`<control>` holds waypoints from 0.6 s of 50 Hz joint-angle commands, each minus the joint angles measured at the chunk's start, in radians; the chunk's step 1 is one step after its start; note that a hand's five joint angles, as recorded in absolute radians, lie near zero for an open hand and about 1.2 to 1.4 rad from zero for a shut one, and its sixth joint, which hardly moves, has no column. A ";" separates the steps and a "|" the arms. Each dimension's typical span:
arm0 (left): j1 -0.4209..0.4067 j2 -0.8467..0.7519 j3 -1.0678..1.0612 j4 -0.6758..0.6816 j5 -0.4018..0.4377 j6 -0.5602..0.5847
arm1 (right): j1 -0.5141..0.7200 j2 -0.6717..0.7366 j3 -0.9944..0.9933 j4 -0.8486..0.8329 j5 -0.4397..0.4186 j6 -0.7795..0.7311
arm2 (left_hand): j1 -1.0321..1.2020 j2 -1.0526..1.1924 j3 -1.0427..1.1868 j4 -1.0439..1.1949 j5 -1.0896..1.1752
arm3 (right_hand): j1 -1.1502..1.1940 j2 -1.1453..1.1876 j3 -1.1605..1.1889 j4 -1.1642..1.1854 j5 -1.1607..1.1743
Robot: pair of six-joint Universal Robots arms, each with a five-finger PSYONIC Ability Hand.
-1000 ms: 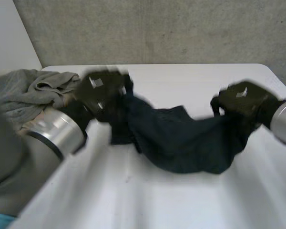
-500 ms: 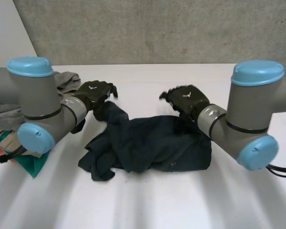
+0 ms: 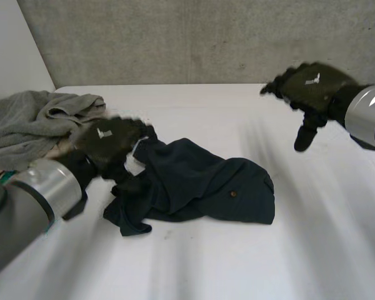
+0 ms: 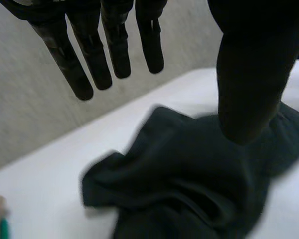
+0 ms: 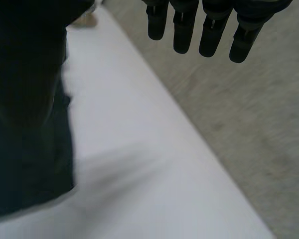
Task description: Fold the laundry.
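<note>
At the left hand (image 3: 109, 140), straight spread fingers with nothing held, poised just over the left edge of the dark garment (image 3: 203, 184). At the right hand (image 3: 309, 84), fingers likewise straight and empty, raised well apart from the cloth, over the far right of the table (image 3: 237, 262). Dark garment crumpled mid-table, no fold made. Beside the left arm, a grey heap of laundry (image 3: 31, 122). Judged barely begun: spreading flat, folding, then the heap, all left.

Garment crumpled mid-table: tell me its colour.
The garment is plain dark navy blue; the head view shows it best.
</note>
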 commanded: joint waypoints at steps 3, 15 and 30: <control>-0.060 -0.251 0.069 0.055 -0.029 -0.019 | -0.003 0.220 -0.050 0.035 -0.039 -0.008 | -0.098 -0.096 -0.097 -0.100 -0.098 | 0.100 0.076 0.074 0.078 0.069; -0.140 -0.518 0.302 0.021 -0.091 -0.125 | 0.029 0.457 -0.145 -0.080 -0.094 0.116 | 0.053 0.055 0.055 0.052 0.054 | 0.200 0.176 0.174 0.178 0.168; -0.059 -0.595 0.706 0.064 -0.162 0.026 | 0.104 0.555 -0.420 -0.331 0.025 0.143 | 0.914 0.916 0.916 0.912 0.915 | 1.169 1.145 1.143 1.147 1.138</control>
